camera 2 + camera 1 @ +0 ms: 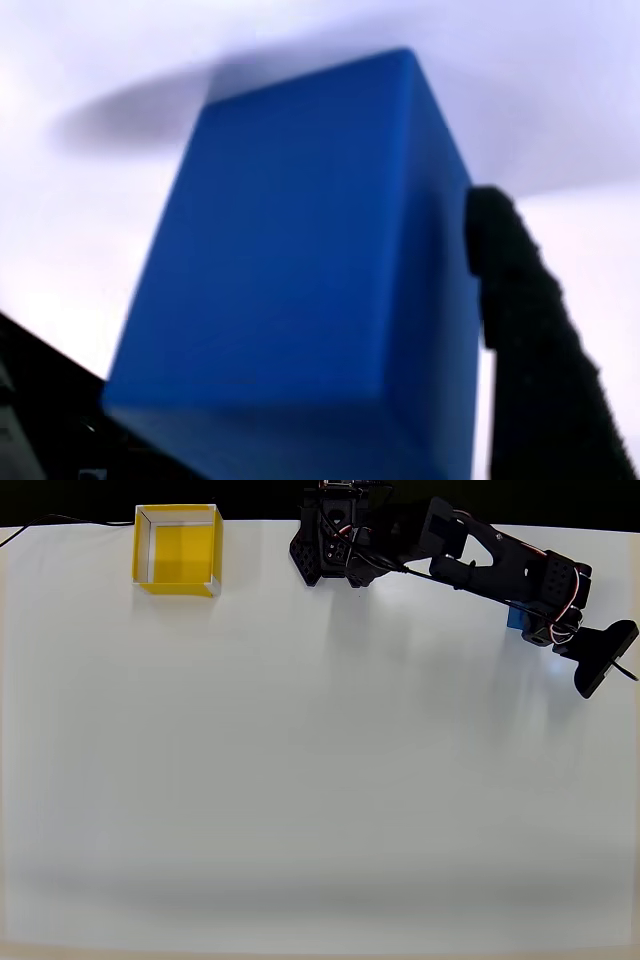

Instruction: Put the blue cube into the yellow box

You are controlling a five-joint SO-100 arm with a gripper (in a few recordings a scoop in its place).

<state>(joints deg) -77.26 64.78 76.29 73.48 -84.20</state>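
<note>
The blue cube [300, 260] looms large in the wrist view, held between a black finger [530, 350] pressing its right face and the other jaw at its lower left corner. My gripper [280, 330] is shut on it. From overhead, only a small blue patch of the cube [517, 618] peeks out beside the gripper [532, 630] at the far right of the white table, with the arm covering the rest of it. The yellow box [178, 550] stands open-topped at the table's far left back, a long way from the gripper.
The arm's black base [335, 540] sits at the back edge, between the box and the gripper. The white table [300, 780] stretches wide in front. A thin black cable [60, 522] runs along the back left edge.
</note>
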